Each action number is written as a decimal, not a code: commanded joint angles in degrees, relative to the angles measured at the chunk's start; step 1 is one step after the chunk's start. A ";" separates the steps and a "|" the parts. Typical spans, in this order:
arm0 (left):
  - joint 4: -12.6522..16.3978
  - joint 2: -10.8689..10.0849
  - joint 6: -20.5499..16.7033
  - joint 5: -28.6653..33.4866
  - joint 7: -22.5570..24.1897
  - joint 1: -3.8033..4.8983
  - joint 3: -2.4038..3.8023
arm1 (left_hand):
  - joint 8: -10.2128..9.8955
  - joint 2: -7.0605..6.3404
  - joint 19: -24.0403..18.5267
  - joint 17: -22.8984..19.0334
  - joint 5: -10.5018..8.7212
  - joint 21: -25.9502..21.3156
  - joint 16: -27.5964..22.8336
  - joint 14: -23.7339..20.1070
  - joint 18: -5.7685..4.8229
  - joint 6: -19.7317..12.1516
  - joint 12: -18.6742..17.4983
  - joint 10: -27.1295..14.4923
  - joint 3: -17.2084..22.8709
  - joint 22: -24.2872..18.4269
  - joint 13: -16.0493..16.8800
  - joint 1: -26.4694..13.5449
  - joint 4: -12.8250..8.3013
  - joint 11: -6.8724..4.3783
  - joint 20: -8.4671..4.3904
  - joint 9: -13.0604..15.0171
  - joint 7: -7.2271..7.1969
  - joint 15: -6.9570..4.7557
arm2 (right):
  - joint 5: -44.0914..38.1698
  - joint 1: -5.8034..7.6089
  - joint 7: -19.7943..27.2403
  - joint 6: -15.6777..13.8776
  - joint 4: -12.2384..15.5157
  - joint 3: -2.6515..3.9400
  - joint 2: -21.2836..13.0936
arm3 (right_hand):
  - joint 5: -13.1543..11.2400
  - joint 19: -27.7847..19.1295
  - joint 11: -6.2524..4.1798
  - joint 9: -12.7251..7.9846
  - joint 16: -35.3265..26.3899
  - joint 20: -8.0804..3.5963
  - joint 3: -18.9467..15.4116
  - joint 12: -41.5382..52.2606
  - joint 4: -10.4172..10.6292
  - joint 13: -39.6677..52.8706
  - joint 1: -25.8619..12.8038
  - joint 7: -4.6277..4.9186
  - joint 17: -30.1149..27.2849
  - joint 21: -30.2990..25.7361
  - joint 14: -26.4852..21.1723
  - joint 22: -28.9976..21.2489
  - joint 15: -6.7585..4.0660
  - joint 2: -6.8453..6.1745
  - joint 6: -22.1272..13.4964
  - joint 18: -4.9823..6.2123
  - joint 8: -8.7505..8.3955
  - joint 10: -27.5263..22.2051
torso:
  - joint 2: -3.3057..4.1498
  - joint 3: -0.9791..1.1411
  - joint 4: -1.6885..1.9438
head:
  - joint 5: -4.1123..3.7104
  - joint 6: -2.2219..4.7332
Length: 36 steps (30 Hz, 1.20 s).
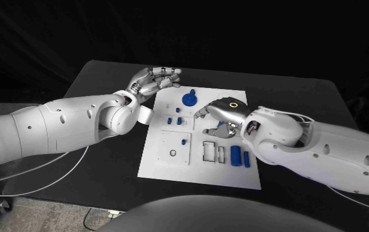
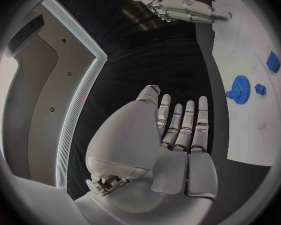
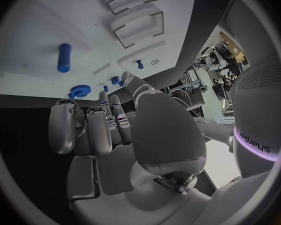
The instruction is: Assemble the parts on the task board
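The task board [image 1: 201,176] lies mid-table, a blue gear [image 1: 189,99] at its far end and two blue bars [image 1: 235,154] near its right edge. The left hand [image 1: 154,80] hovers off the board's far-left corner, fingers apart, holding nothing. The right hand [image 1: 221,117] hangs over the board's middle, fingers loosely curled, empty.

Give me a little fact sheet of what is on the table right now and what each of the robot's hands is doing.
Surface: black table
Board: white task board, flat in the middle of the table
Parts on board: blue gear near the far edge; two long blue pieces near the right arm; small blue pegs mid-board
Left hand: over the board's far left corner, fingers straight, holding nothing
Right hand: over the board's middle, fingers bent; holding nothing
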 commanded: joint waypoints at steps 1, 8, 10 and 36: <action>0.25 -0.14 0.56 0.32 0.42 0.02 0.01 | 0.35 -0.11 0.20 -0.08 0.26 -0.19 0.30 -0.18 0.50 -0.05 0.39 -0.08 -0.25 -0.08 -0.10 0.43 -0.08 0.49 -0.06 -0.08 0.23 0.36 | 4.42 1.23 -0.17 -1.62 0.97 -0.07 -2.59 | 0.16 0.07 0.10 -1.88 0.33 0.62 -1.33 -1.22 0.63 -1.95 1.22 -2.18 1.34 0.32 -0.01 10.08 0.52 0.24 -4.02 -0.19 -0.29 -0.73 | 0.02 0.01 0.07 | 0.01 0.00; 0.36 -0.53 0.38 0.32 0.68 0.02 -0.03 | 0.22 -0.13 -0.21 -0.83 0.19 -0.72 0.03 -1.00 0.31 -0.74 0.50 -0.71 -0.96 -0.35 -1.00 0.09 0.09 0.27 -0.02 -0.62 0.20 0.42 | 6.33 2.27 0.26 -1.57 -0.34 -0.08 -5.84 | -1.15 -0.18 0.36 -7.19 0.19 0.84 -4.08 -2.62 3.31 -5.06 2.64 0.04 0.67 -0.18 -0.39 9.95 0.79 -0.27 -22.55 -0.08 -1.39 -0.94 | 0.04 0.05 -0.10 | 0.25 0.00; 0.37 -0.57 0.36 0.32 0.81 0.02 -0.05 | 0.15 -0.03 -0.60 -1.24 0.13 -1.13 -0.19 -1.44 0.17 -0.99 0.55 -0.95 -1.33 -0.59 -1.44 -0.19 0.10 0.22 0.00 -0.87 0.18 0.38 | 6.58 2.21 0.58 -1.66 -0.89 -0.09 -6.17 | -1.91 -0.66 0.38 -7.91 -0.12 0.85 -5.07 -2.93 4.87 -5.79 3.18 1.73 0.12 -0.92 -0.79 9.73 0.68 -1.01 -24.99 0.09 -1.48 -1.63 | 0.03 0.06 -0.03 | 0.10 0.00; 0.28 -0.93 -1.79 -0.49 3.56 -0.02 -0.14 | -8.24 2.25 -29.33 -7.21 -7.36 -6.98 -30.95 -22.88 -2.90 -23.32 -20.30 -14.03 -11.95 -45.19 -5.63 -13.38 0.27 -7.74 0.66 -8.09 -8.72 -3.20 | 8.51 -1.27 2.75 0.74 -5.77 -0.11 -3.96 | 3.72 -1.02 -0.45 -4.13 0.02 0.34 -5.95 1.52 10.62 -7.48 9.14 4.18 -0.82 -1.74 -1.31 9.59 0.17 -0.13 3.61 0.22 4.54 1.68 | 0.05 0.07 0.13 | -0.44 0.00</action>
